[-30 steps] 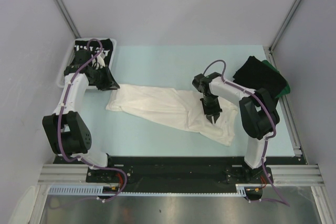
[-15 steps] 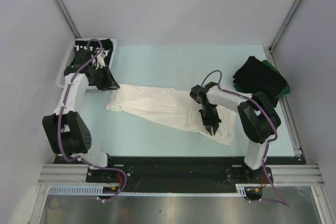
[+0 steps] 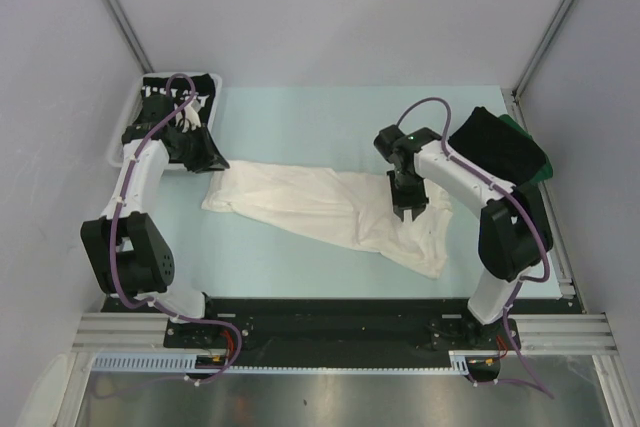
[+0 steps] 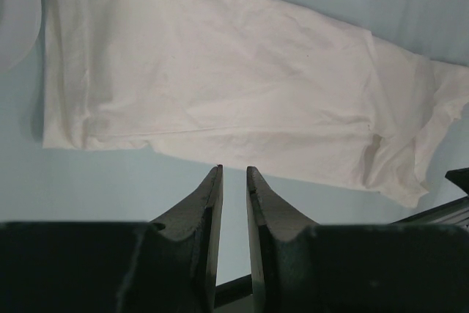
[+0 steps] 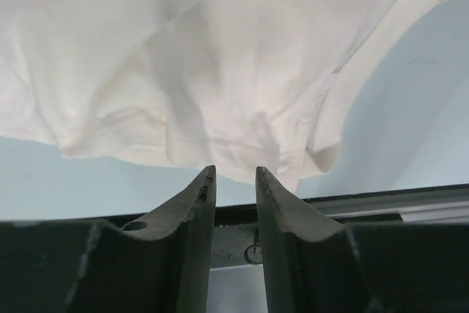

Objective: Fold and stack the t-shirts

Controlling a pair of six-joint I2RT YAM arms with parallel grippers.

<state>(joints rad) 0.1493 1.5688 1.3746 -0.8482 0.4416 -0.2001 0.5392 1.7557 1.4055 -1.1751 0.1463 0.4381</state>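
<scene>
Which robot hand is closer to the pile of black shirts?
Right. The right gripper hovers over the white shirt's end, a short way from the black shirts. The left gripper is far across the table, by the basket.

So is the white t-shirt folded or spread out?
Spread out: the white t-shirt lies stretched across the table, rumpled near the right gripper.

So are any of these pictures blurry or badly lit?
Left wrist view: the fingers, close to the lens, look dark and murky; the white shirt is crisp, with a shadow at its left edge. Right wrist view: same dark fingers, gentle shadows in the folds. Top view: even light, sheen on the metal strip.
</scene>
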